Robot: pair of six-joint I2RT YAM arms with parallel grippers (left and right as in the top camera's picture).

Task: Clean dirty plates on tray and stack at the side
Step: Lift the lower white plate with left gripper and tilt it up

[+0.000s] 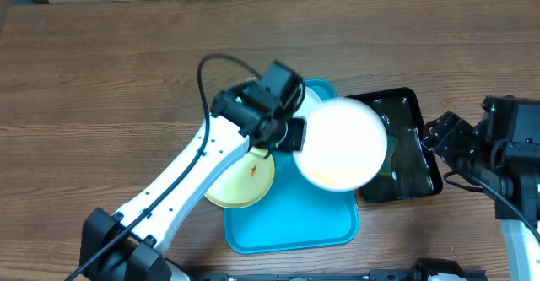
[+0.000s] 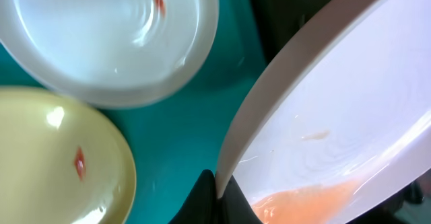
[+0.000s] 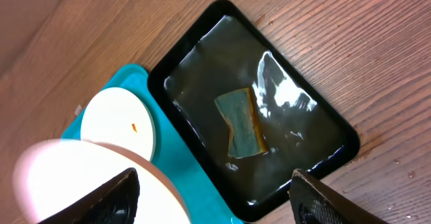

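Stained white plate (image 1: 342, 142) pinched by its rim in clamped left gripper (image 1: 291, 133), above turquoise tray's (image 1: 287, 230) right side. Right gripper (image 3: 212, 200) spread, empty; sponge (image 3: 241, 122) just left of it in black tray (image 3: 202, 29).

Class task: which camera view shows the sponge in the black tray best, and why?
The right wrist view: the sponge lies whole and unblocked in the black tray. Overhead, it is too dim to make out; the left wrist view misses it.

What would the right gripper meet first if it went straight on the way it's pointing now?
The right gripper's open fingers frame the sponge in the black tray, so probably that; depth is unclear.
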